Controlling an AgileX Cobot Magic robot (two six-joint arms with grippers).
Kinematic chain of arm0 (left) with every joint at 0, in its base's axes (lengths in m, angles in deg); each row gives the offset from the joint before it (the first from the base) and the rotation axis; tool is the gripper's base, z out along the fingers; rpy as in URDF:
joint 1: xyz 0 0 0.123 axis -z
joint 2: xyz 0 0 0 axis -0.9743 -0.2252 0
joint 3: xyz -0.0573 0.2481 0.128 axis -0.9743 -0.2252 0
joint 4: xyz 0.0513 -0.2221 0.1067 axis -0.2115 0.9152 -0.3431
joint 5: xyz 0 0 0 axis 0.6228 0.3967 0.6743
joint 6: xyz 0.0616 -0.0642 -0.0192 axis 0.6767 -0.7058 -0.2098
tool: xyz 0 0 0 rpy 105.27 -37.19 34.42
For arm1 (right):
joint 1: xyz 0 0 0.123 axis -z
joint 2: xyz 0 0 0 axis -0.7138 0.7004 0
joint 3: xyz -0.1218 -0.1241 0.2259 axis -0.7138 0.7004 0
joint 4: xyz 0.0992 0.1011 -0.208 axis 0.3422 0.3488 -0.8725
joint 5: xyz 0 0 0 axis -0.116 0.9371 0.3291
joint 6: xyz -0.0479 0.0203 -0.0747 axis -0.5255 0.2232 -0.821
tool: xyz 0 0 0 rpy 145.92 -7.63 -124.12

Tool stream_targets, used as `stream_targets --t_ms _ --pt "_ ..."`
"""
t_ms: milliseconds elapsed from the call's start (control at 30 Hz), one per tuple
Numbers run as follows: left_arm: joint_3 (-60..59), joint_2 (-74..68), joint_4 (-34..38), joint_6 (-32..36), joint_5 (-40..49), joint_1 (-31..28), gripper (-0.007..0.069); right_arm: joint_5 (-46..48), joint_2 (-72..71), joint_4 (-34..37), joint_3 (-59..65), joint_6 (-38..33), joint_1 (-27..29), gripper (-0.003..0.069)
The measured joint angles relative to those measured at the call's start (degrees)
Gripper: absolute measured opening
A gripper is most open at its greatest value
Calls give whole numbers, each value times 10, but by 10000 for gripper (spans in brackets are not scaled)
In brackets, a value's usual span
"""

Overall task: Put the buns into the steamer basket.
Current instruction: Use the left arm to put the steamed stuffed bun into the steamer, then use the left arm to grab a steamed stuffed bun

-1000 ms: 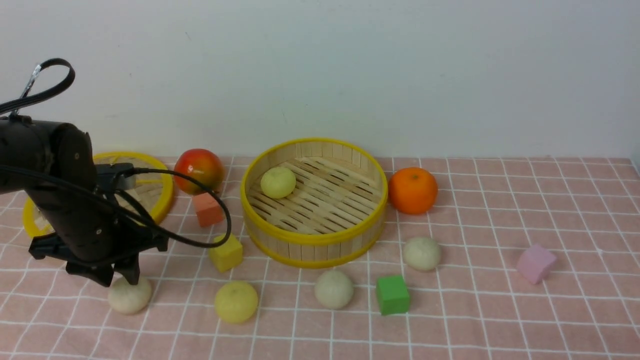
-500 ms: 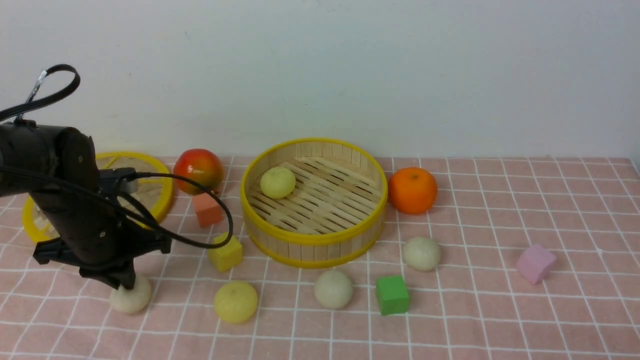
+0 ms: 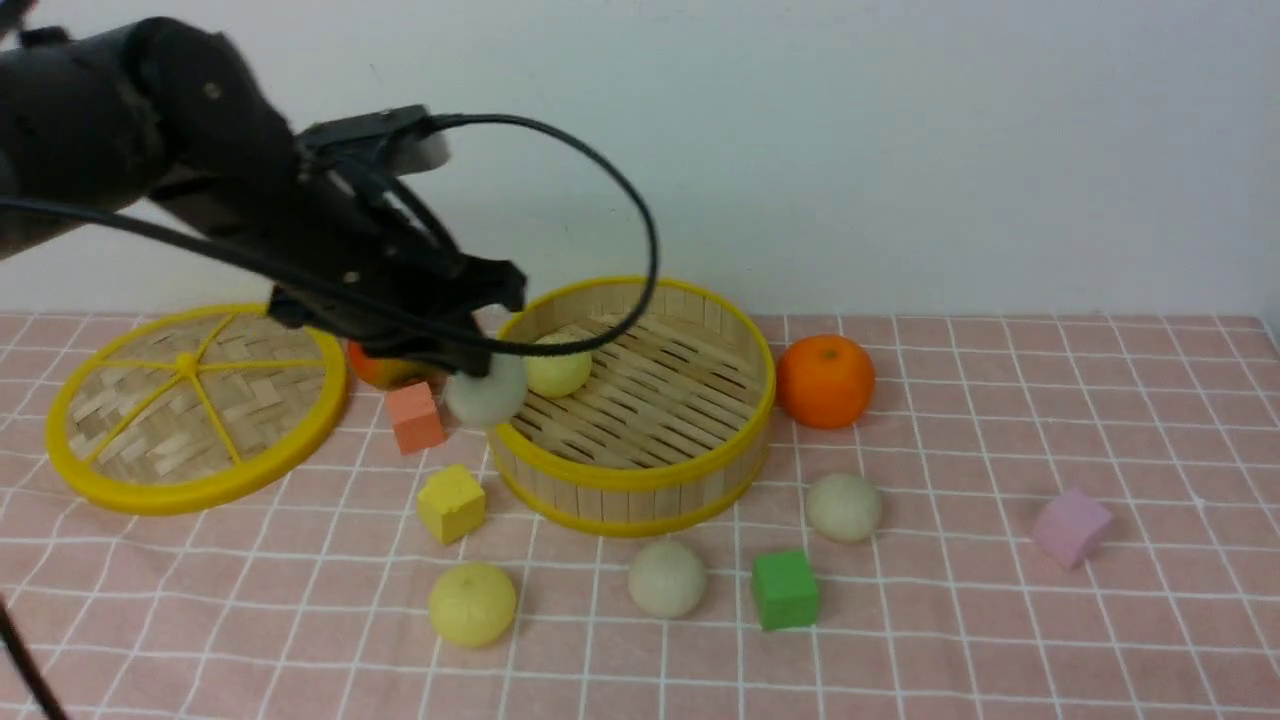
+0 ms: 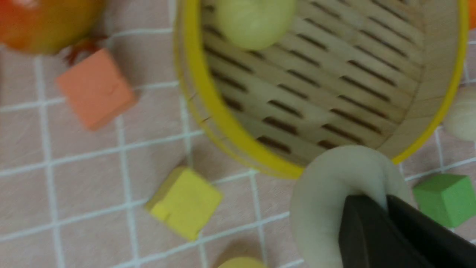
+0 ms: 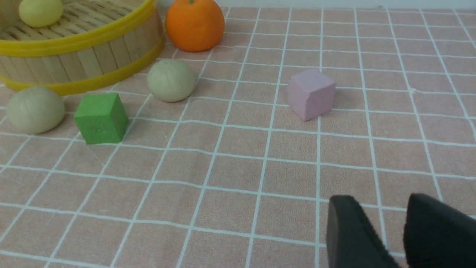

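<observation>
My left gripper is shut on an off-white bun and holds it in the air at the left rim of the steamer basket. The left wrist view shows the fingers pinching this bun just outside the basket rim. One pale yellow bun lies inside the basket. Another yellow bun and two off-white buns lie on the cloth in front. My right gripper hangs low over bare cloth, jaws slightly apart and empty.
The woven lid lies at the left. An apple sits behind my left gripper, an orange right of the basket. Salmon, yellow, green and pink cubes are scattered around.
My left gripper closed on the off-white bun at the front left, lifted it and carried it up and right to the basket's left rim. The lid is now uncovered.
</observation>
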Motion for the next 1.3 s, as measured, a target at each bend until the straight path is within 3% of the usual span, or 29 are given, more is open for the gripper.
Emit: stream_targets --t_ms 133,300,767,967,1000,1200,1300 --pt "75 -79 -11 1 0 38 -6 0 0 0 0 0 0 240" --pt "143 -163 -37 1 1 46 -6 0 0 0 0 0 0 240" --pt "173 -218 -145 -32 -5 46 8 0 0 0 0 0 0 240" --pt "173 -218 -147 -32 -5 46 141 0 0 0 0 0 0 240" --pt "173 -218 -147 -32 -3 46 230 0 0 0 0 0 0 240" --pt "180 -195 -147 -39 42 46 470 0 0 0 0 0 0 240" --pt "180 -149 -147 -56 79 46 462 0 0 0 0 0 0 240"
